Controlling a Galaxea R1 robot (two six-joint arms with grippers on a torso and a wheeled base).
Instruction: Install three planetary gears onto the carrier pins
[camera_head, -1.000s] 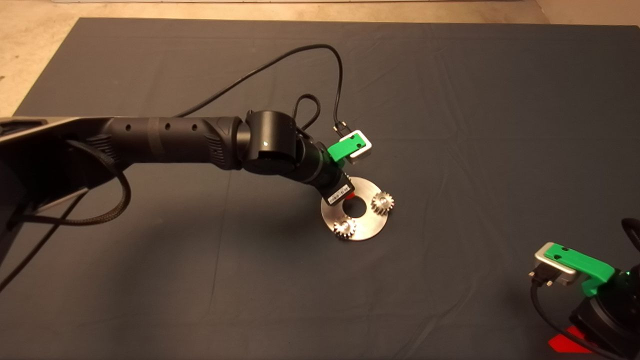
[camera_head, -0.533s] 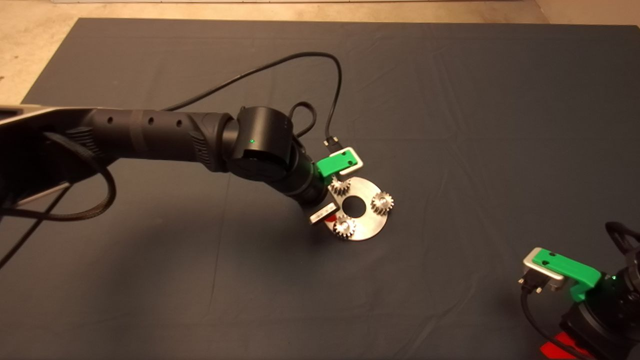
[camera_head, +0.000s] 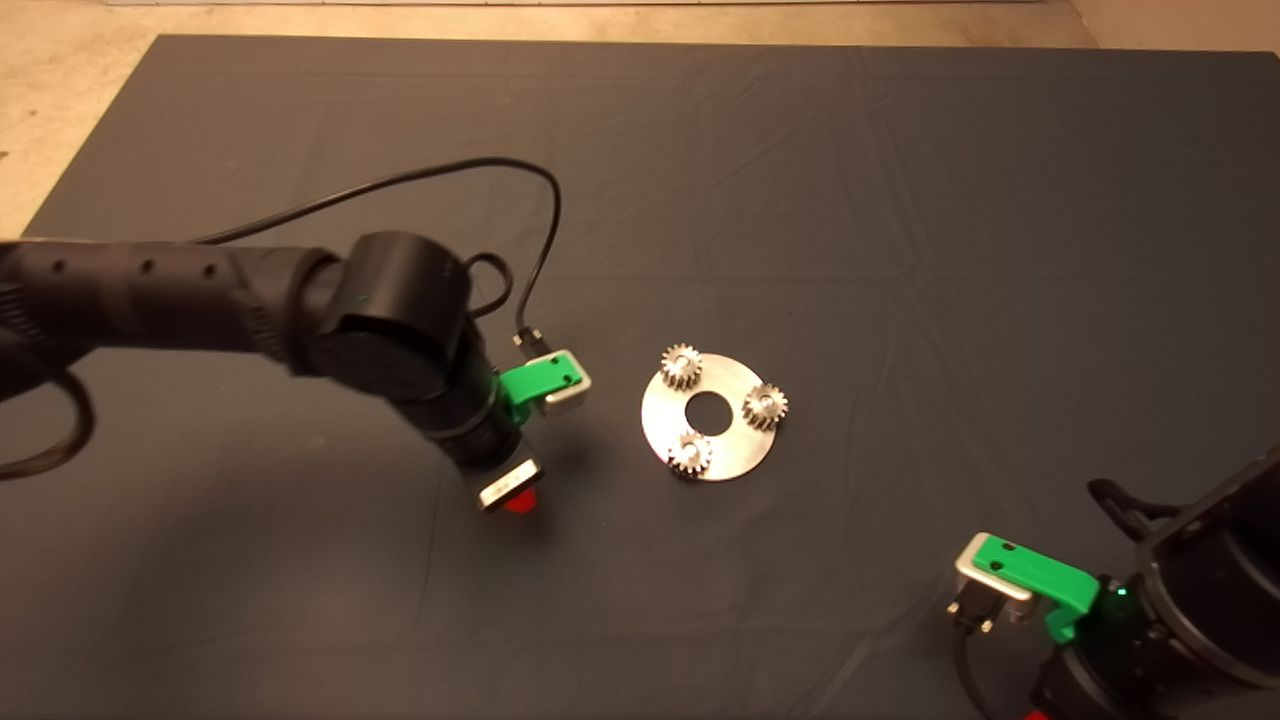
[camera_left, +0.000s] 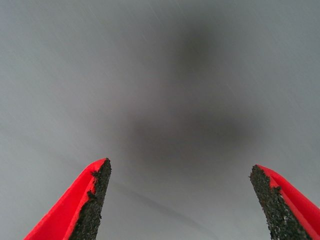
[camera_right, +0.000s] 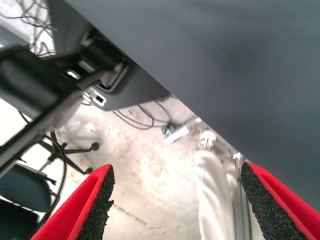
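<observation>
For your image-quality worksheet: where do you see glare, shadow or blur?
Head view: glare on the disc and the planetary gears. Left wrist view: the mat is smeared with streaks, a soft dark shadow across it. Right wrist view: floor bright, mat edge blurred.

Three planetary gears (camera_head: 682, 366) (camera_head: 765, 405) (camera_head: 690, 454), one disc (camera_head: 735, 450).

The mat (camera_head: 900, 200) was viewed obliquely from overhead. Bare mat (camera_left: 160, 75) was imaged closely by the left wrist camera. The mat edge (camera_right: 210, 75) and floor (camera_right: 150, 175) were viewed by the right wrist camera.
</observation>
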